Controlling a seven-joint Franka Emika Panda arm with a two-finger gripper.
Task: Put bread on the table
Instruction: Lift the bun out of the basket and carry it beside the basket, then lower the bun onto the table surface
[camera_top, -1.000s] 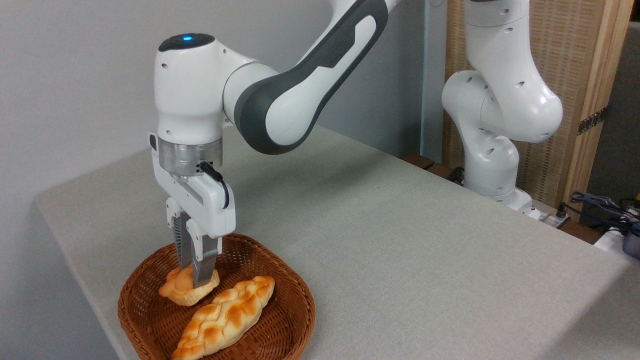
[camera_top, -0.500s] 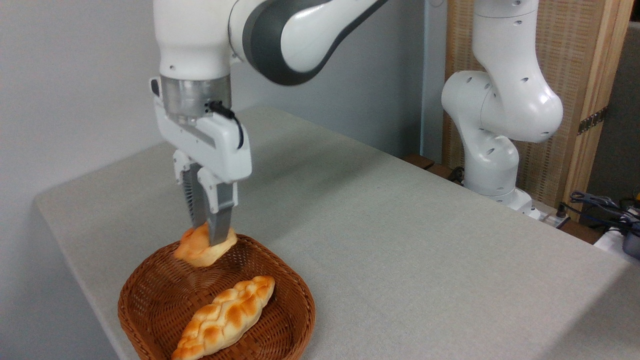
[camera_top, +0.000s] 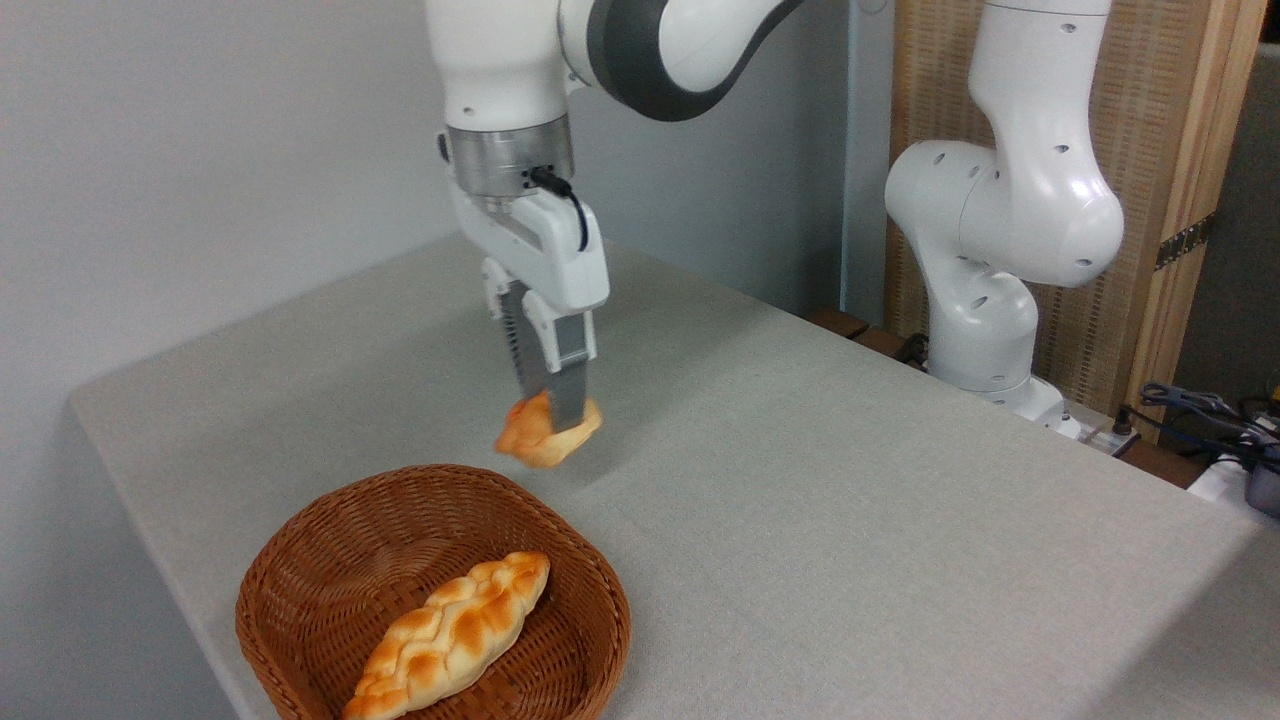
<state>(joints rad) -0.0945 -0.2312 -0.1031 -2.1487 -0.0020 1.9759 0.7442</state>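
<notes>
Since half a second ago the hand (camera_top: 548, 425) has risen out of the basket (camera_top: 330, 560) and swung up and to the right, taking the bread (camera_top: 545, 438) with it, so that the bun now hangs past the basket's far rim instead of above its bowl. Its two fingers (camera_top: 568, 385) point straight down and are closed part way on the bun's lumpy top, with a thick part of it between them; the bun hangs below the tips, tilted a little, its paler base turned down and to the right. Nothing touches it from below: it is clear of the surface (camera_top: 800, 520), and a faint shadow lies on the cloth just beneath and to the right of it. That is the relation the next move turns on, since the bare cloth lies directly under the bread, and a plain descent looks enough to set it down, with no sideways travel needed to clear the wicker. Left behind in the basket, near its front edge, lies the braided loaf (camera_top: 450, 635), well apart from the hand. Behind, at the right, stands the arm's white base (camera_top: 985, 320).
</notes>
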